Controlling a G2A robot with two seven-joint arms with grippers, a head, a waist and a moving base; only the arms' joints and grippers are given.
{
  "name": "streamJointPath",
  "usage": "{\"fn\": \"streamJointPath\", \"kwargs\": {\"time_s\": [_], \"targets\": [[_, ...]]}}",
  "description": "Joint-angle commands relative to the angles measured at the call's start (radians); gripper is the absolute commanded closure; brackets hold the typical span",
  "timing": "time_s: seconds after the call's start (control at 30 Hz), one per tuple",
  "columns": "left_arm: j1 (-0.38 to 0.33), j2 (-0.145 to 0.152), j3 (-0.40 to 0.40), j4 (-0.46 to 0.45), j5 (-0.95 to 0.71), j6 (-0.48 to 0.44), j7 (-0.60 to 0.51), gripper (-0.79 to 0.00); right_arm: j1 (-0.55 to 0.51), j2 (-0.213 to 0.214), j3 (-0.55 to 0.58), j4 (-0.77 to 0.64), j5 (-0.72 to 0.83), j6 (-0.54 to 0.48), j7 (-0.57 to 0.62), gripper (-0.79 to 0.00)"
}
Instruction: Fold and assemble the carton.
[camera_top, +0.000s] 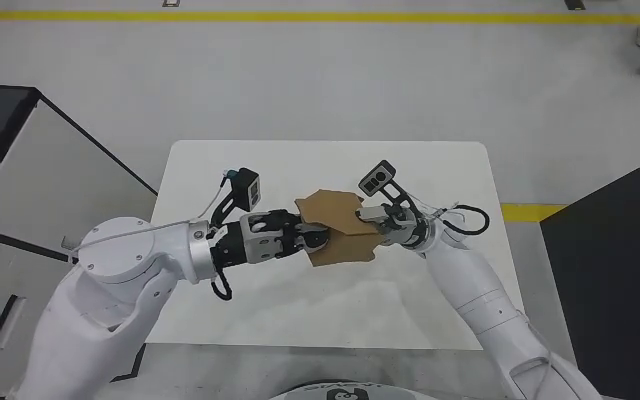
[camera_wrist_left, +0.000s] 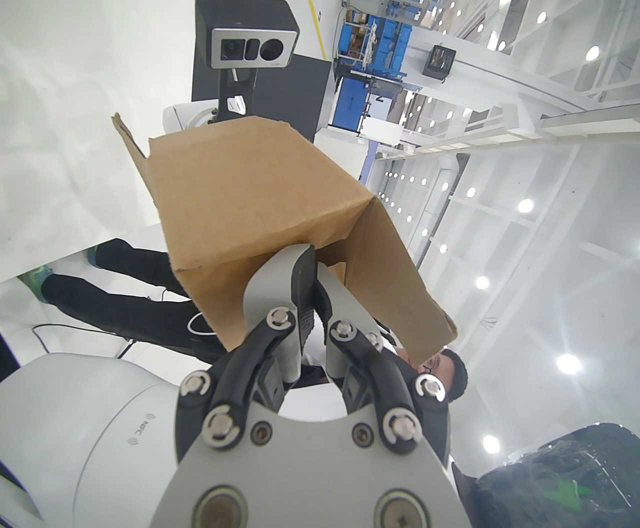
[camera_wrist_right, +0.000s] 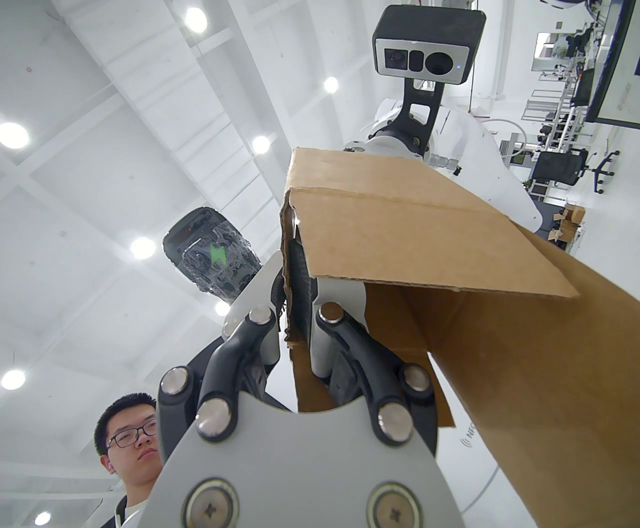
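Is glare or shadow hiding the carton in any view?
Top view: even light, no glare on the carton or table. Left wrist view: ceiling lights flare behind, wide-angle bends the room's lines, yet the left gripper at the carton is not washed out. Right wrist view: same backlight, right gripper unobscured.

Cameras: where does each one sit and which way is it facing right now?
Top view: above the arms, looking down at the table; both arms meet at the carton.
Left wrist view: on the left wrist, aimed about level across the table; left gripper shut, empty, at the carton's open end.
Right wrist view: on the right wrist, aimed up; right gripper shut on the carton.
Shared: both wrist views show the carton and the other arm's wrist camera.
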Motion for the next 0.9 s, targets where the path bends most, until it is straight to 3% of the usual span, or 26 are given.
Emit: {"fn": "streamJointPath", "kwargs": {"time_s": [0.0, 0.87], "targets": [[-0.004, 0.000, 0.006, 0.005, 0.003, 0.000, -0.001, 0.000, 0.000, 0.000, 0.000, 0.000, 0.000, 0.000, 0.000, 0.000], [-0.004, 0.001, -0.009, 0.013, -0.011, -0.005, 0.006, 0.000, 0.000, 0.000, 0.000, 0.000, 0.000, 0.000, 0.000, 0.000]]}}
